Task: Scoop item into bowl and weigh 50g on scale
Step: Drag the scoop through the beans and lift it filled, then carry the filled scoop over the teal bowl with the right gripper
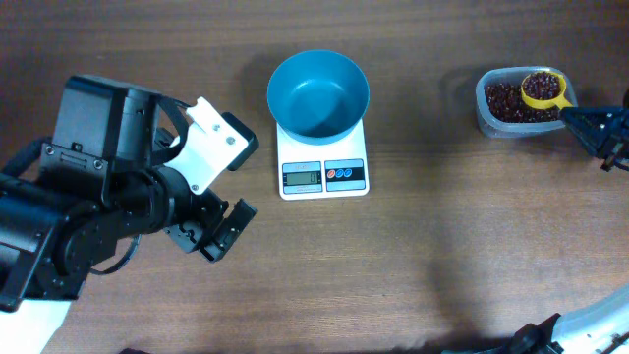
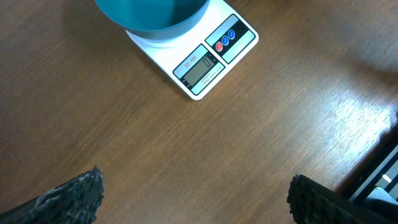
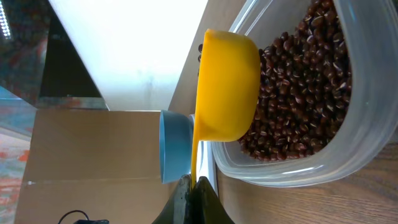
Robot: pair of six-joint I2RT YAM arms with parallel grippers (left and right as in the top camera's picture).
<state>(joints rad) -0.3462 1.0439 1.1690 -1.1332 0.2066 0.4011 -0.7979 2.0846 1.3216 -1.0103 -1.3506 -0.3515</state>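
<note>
Overhead, the bowl [image 1: 317, 93] sits on the scale [image 1: 322, 162]. At its 3 o'clock, the loaded scoop [image 1: 543, 88] is over the tub [image 1: 488, 116] of beans [image 1: 501, 98]. Only the right wrist view shows the right gripper [image 3: 189, 190] pinching the scoop's handle. The left gripper [image 2: 199, 199], at the scale's 8 o'clock, gapes wide.

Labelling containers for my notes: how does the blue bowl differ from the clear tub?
The blue bowl is round, opaque and empty; the clear tub is rounded-rectangular, see-through and holds beans, a yellow scoop above them. The blue bowl stands on the scale; the clear tub on the table. Both are open-topped.
</note>
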